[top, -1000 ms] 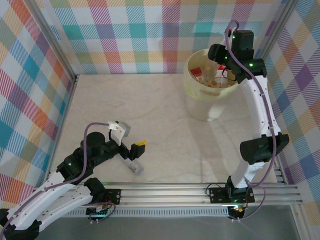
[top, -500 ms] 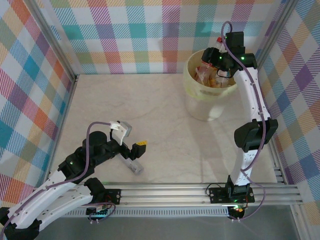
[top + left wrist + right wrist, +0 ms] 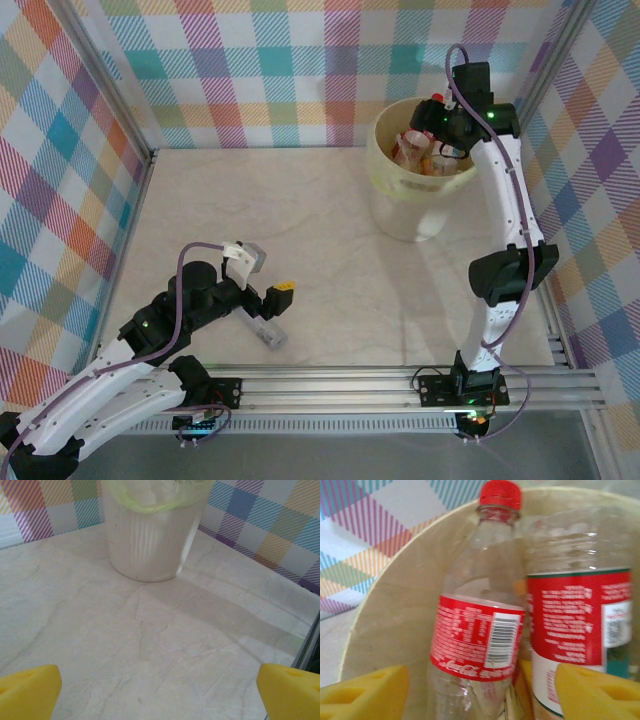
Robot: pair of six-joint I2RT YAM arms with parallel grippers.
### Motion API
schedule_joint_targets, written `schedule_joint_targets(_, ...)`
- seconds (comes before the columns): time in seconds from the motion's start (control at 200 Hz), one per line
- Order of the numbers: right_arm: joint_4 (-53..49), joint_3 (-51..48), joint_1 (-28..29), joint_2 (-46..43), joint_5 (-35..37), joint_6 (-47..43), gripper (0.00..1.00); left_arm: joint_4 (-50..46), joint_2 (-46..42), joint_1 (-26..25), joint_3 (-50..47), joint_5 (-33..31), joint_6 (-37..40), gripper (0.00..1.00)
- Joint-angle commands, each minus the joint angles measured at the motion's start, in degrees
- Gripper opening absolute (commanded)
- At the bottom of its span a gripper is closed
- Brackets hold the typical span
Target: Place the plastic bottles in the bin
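Note:
One clear plastic bottle [image 3: 268, 334] lies on the table just in front of my left gripper [image 3: 279, 297], apart from it. That gripper [image 3: 160, 692] is open, with bare table between its yellow fingertips [image 3: 27, 690]. The pale yellow bin [image 3: 418, 205] stands at the back right and holds several bottles. My right gripper [image 3: 432, 113] hovers over its far rim, open. In the right wrist view a red-capped, red-labelled bottle [image 3: 480, 630] stands inside the bin [image 3: 395, 605] between my spread fingers [image 3: 365, 695], untouched, with a second red-labelled bottle [image 3: 580, 615] beside it.
The bin [image 3: 150, 540] looms ahead of the left gripper across open marble table [image 3: 300, 220]. Plaid walls enclose the back and sides. An aluminium rail [image 3: 400, 380] runs along the near edge.
The right wrist has come down over the bin's far rim, and a red-labelled bottle now stands upright in the bin. The left arm has hardly moved.

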Motion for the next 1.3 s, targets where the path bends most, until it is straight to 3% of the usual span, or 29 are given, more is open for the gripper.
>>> schedule_joint_targets(0.0, -1.4, 1.8, -0.3, -2.5, 3.4, -1.4, 0.68, -0.1, 0.2, -0.8, 1.1, -0.4, 1.0, 1.00)
schedule_joint_targets(0.23, -0.5, 4.3, 0.3, 1.9, -0.4, -3.4, 0.65, -0.4, 0.5, -0.8, 1.3, -0.4, 0.8, 1.00)
schedule_joint_targets(0.475, -8.7, 12.4, 2.4, 9.3, 6.3, -8.8, 0.69, -0.5, 0.9, -0.8, 1.3, -0.8, 0.8, 1.00)
schedule_joint_targets(0.705, -9.8, 8.4, 4.6, 9.5, 15.8, -14.7, 0.69, -0.7, 1.7, -0.8, 1.6, -0.6, 0.8, 1.00)
schedule_joint_targets(0.84, -6.8, 4.1, 4.7, 6.4, 20.5, -17.1, 0.61, -0.7, 1.6, -0.8, 1.6, -0.5, 0.7, 1.00)
schedule_joint_targets(1.015, -6.3, 2.7, 4.8, 5.1, 16.7, -17.9, 0.61, -0.5, 2.0, -0.8, 1.7, -0.8, 0.3, 1.00)
schedule_joint_targets(1.175, -7.9, 4.7, 4.8, 3.8, 10.9, -16.3, 0.79, -1.6, 1.6, -0.9, 2.4, -2.5, -0.7, 1.00)
schedule_joint_targets(1.295, -10.0, 8.3, 4.7, 1.6, 7.7, -14.6, 0.81, -4.7, 1.4, -0.8, 4.4, -4.9, -1.8, 1.00)
